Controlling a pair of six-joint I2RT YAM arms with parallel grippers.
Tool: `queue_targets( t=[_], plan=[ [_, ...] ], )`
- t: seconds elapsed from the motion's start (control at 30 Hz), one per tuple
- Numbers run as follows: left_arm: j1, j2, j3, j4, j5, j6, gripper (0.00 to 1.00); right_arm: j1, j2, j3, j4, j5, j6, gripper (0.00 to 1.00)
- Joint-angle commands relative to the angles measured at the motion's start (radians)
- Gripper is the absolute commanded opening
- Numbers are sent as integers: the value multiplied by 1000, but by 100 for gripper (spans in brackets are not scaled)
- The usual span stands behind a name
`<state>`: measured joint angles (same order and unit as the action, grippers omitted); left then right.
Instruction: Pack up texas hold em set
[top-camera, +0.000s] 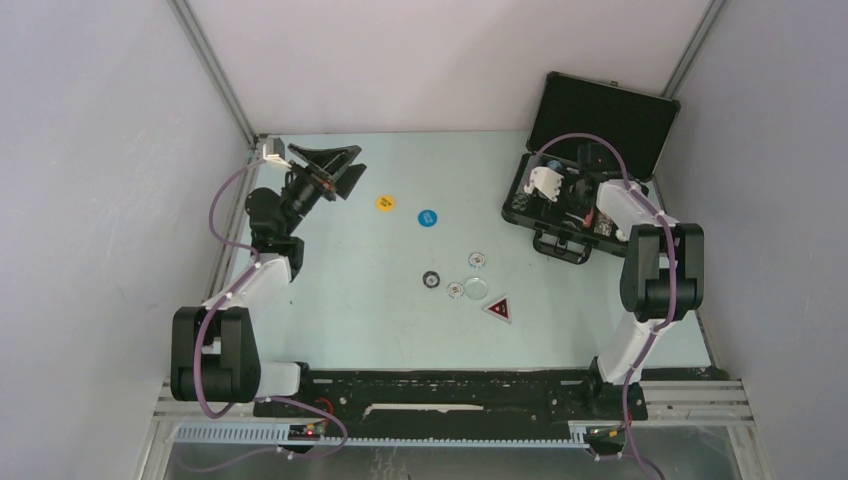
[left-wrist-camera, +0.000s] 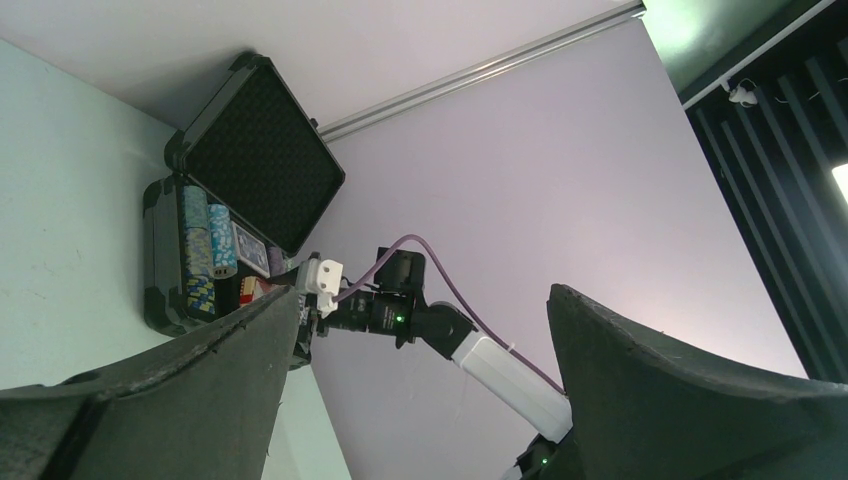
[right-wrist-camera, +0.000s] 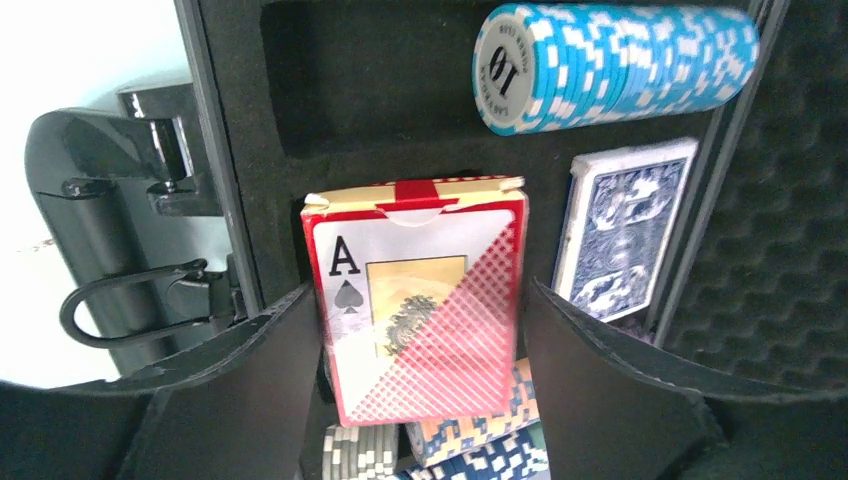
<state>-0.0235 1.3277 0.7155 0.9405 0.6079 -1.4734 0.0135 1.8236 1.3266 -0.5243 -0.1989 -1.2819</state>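
Open briefcase (top-camera: 605, 120) far right on table (top-camera: 340, 320); contents mostly hidden under right arm (top-camera: 650, 262) from above. Right gripper (right-wrist-camera: 418, 292) inside, fingers flanking red card deck (right-wrist-camera: 415, 320); clamped or loosened, cannot tell. Left gripper (top-camera: 343, 170) far left, spread wide, empty. Yellow disc (top-camera: 385, 202), blue disc (top-camera: 427, 218), triangular token (top-camera: 498, 308) loose mid-table.

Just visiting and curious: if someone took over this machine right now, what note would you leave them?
Left pincer: open, empty, raised at the table's far left.
Right pincer: over the open case, straddling the red card deck; held or loose, unclear.
Done: blue chips, blue deck in case.
To do: yellow disc, blue disc, triangular token, four small discs on the table; then close the lid.
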Motion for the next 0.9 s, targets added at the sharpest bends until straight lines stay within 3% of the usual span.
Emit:
queue_targets(
  t=[0.0,0.07,0.33,0.47,0.57,0.67,0.77,0.87],
  plan=[
    [4,-27,7,38,16,30,100,26,-38,4,90,53,38,91],
    [5,-28,7,38,16,31,100,29,-54,5,89,48,62,99],
    [11,-23,9,38,18,32,100,39,-113,5,116,39,228,100],
    [15,-21,10,38,18,30,100,46,-153,26,292,119,638,100],
    [20,-19,10,38,20,28,100,46,-113,146,245,287,1005,98],
    [20,-11,9,38,20,28,100,34,-46,262,63,405,1331,76],
    [40,-6,8,38,20,28,100,-4,-56,198,56,296,1615,74],
    [51,-4,10,38,20,28,100,-42,-61,121,164,179,1738,73]
  ],
)
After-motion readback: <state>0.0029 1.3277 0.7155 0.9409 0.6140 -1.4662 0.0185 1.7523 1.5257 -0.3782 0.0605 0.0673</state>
